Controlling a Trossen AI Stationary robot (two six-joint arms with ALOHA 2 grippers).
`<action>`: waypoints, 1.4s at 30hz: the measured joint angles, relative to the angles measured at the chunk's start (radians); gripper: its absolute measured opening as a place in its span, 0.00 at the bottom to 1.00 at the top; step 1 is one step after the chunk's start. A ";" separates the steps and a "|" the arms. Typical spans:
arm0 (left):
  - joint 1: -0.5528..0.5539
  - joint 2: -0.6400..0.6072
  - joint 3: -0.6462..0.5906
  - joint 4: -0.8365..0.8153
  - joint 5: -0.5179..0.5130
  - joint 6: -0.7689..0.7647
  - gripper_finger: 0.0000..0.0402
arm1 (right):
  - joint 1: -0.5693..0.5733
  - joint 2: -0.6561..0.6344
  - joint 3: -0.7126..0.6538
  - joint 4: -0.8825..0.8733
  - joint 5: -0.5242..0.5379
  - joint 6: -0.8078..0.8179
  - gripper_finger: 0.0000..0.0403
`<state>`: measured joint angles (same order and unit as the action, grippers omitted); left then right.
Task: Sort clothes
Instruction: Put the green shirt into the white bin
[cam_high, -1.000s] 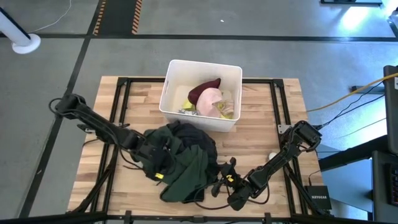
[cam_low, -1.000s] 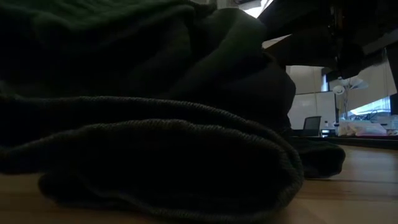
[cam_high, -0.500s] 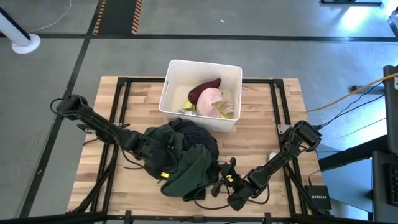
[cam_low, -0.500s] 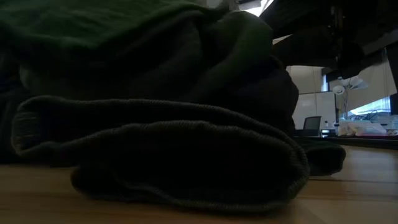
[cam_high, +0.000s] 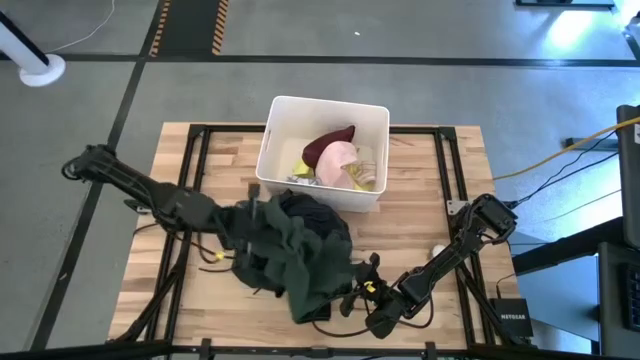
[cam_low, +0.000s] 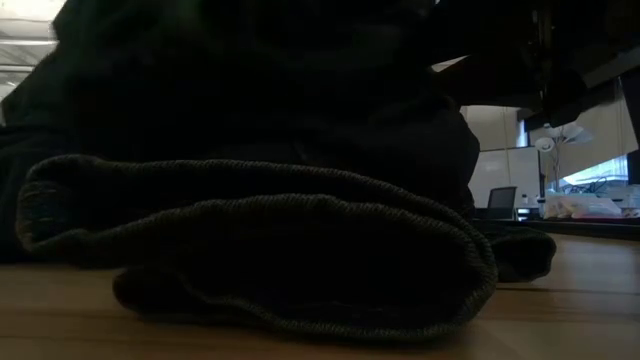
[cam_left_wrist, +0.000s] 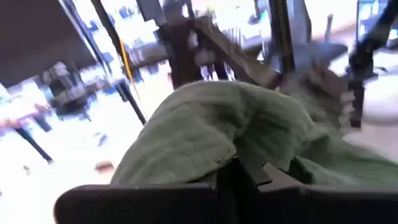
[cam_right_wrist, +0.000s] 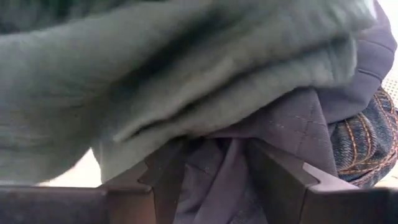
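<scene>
A dark green garment (cam_high: 300, 265) and a black one (cam_high: 312, 212) make a pile on the wooden table, in front of the white bin (cam_high: 275, 150). My left gripper (cam_high: 250, 225) is shut on the green garment at the pile's left side and holds that part up. The ribbed hem (cam_low: 300, 250) of the dark garment under the green one rests on the table near the front edge. My right gripper (cam_high: 355, 290) stands open at the pile's near right edge, dark cloth (cam_right_wrist: 217, 168) lying between its fingers. Maroon, pale pink and yellow clothes (cam_high: 335, 158) lie in the bin. My left gripper pinches a bunched fold of the green garment (cam_left_wrist: 230, 146) between its two fingers; the cloth drapes over and around the fingers and hides the place of contact. The held part is raised off the table, and the rest hangs slack down to the pile. My right gripper: I cannot tell whether its fingers touch the dark cloth.
A small white ball (cam_high: 437, 250) lies on the table to the right of the pile. A black frame (cam_high: 440, 150) runs along the table's edges. Bare wood (cam_high: 420, 190) shows right of the bin and at the left front corner.
My left gripper has shut on the green garment at the pile's left side, then gone up and toward the far edge. The garment's left part is lifted and drawn over the pile, while the ribbed hem of the dark garment under it stays on the table.
</scene>
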<state>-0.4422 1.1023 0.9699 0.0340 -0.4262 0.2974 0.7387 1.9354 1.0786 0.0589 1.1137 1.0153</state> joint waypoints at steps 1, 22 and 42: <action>0.006 -0.011 0.007 0.023 0.000 0.019 0.01 | 0.000 0.000 0.000 0.000 0.000 0.000 0.47; 0.251 -0.038 0.230 0.307 0.001 0.415 0.03 | 0.000 0.000 0.000 0.003 0.000 0.000 0.47; 0.609 0.152 0.439 0.639 0.267 0.290 0.03 | 0.000 0.000 0.000 -0.001 0.000 -0.003 0.47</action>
<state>0.1666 1.2543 1.4086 0.6727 -0.1596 0.5871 0.7387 1.9354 1.0786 0.0581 1.1141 1.0124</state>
